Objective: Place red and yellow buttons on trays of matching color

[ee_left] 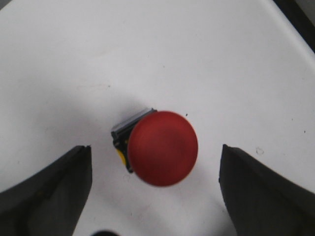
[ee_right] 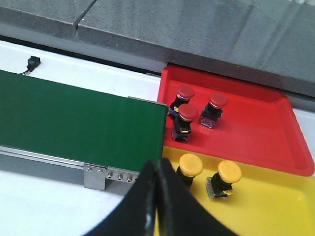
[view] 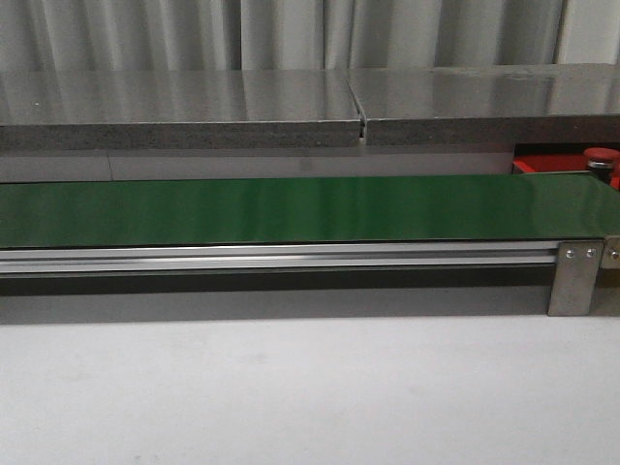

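A long green belt (ee_right: 78, 115) crosses the white bench (view: 310, 397). At its end lies a shallow red plastic tray (ee_right: 266, 132) holding three red-capped push buttons (ee_right: 188, 118), beside a yellow tray (ee_right: 275, 206) holding two yellow-capped buttons (ee_right: 190, 167).

Left gripper (ee_left: 155, 189) spread wide; right gripper (ee_right: 157, 196) seemingly closed.

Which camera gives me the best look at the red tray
The right wrist view: it shows the whole red tray from above, three red buttons standing in it. The front view catches only a sliver of it behind the green belt. The left wrist view shows none of it.
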Available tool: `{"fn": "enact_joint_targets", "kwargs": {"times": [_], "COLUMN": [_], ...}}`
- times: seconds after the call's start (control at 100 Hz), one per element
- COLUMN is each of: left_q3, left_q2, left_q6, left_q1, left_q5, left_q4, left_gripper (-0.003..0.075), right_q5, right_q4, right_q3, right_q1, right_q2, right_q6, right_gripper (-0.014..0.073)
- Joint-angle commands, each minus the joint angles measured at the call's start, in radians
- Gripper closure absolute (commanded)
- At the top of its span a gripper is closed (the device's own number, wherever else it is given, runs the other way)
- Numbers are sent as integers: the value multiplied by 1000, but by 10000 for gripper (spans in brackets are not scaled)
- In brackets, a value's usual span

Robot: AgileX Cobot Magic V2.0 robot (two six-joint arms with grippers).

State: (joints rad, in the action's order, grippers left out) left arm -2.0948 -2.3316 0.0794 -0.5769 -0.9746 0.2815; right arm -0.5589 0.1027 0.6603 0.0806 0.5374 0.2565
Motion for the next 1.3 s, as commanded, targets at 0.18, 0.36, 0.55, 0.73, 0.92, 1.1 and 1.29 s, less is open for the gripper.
{"fn": "enact_joint_targets", "kwargs": {"times": [0.18, 0.36, 0.55, 0.73, 0.92, 1.1, 1.29], "left_q3": [-118, -118, -118, -120, -120, -118, -57], "left_q2": [1, -3, -3, -3, 43, 135, 274], "left_q6": [12, 12, 12, 12, -18, -23, -23], "left_q1": [25, 31, 31, 31, 31, 31, 45], "left_q5": [34, 38, 25, 31, 45, 1, -20], "left_q4": [23, 18, 16, 7, -9, -13, -17], "left_gripper": [188, 262, 421, 489, 515, 594, 619], "right_q5": [79, 79, 79, 79, 79, 79, 79], "right_q4": [-3, -3, -3, -3, -3, -3, -3], "right_q3": [23, 23, 23, 23, 23, 23, 23], "right_q1": [0, 0, 0, 0, 0, 0, 0], "right_q2": [1, 1, 1, 1, 1, 1, 1], "right_q6": [9, 9, 9, 9, 9, 9, 9], "right_gripper": [602, 602, 602, 602, 602, 602, 602]}}
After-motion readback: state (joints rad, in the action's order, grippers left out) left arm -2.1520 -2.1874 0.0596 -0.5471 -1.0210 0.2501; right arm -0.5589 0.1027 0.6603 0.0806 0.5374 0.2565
